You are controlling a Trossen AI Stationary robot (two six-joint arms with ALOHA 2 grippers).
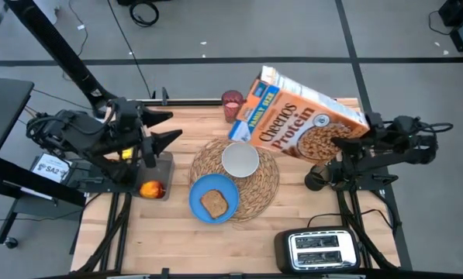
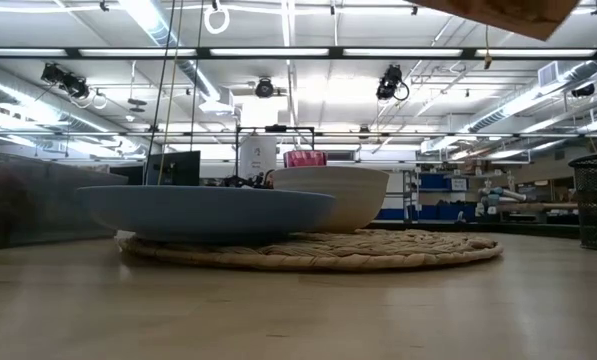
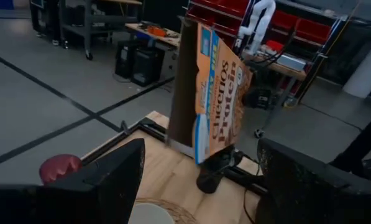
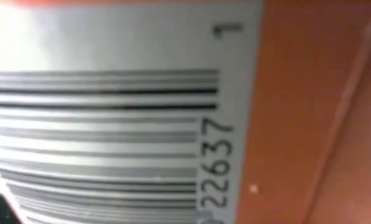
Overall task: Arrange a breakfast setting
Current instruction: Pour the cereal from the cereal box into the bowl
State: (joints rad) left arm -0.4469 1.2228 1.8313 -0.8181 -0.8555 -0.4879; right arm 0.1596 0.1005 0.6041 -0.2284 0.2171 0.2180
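Observation:
My right gripper (image 1: 341, 144) is shut on the orange Cheerios box (image 1: 309, 122). The box is lifted and tilted, its open top (image 1: 267, 76) toward the table's far left, above the white bowl (image 1: 240, 160). The bowl and a blue plate (image 1: 200, 194) holding toast (image 1: 214, 203) sit on the round straw placemat (image 1: 266, 182). The red cup (image 1: 233, 101) stands at the far edge. The red apple (image 1: 152, 188) lies at the left. My left gripper (image 1: 163, 127) is open and empty, left of the placemat. I see no spoon. My right gripper holds the box near its bottom end (image 1: 354, 130), coming from the table's right side. In the left wrist view its fingers (image 3: 217, 163) sit at the box's right edge. The box is clear of the table; only its corner (image 2: 498, 14) shows in the low view. The right wrist view shows only its barcode (image 4: 110, 124).
A black-and-silver toaster (image 1: 320, 249) stands at the near right edge. Bare wood lies in front of the plate and between the placemat and my right arm.

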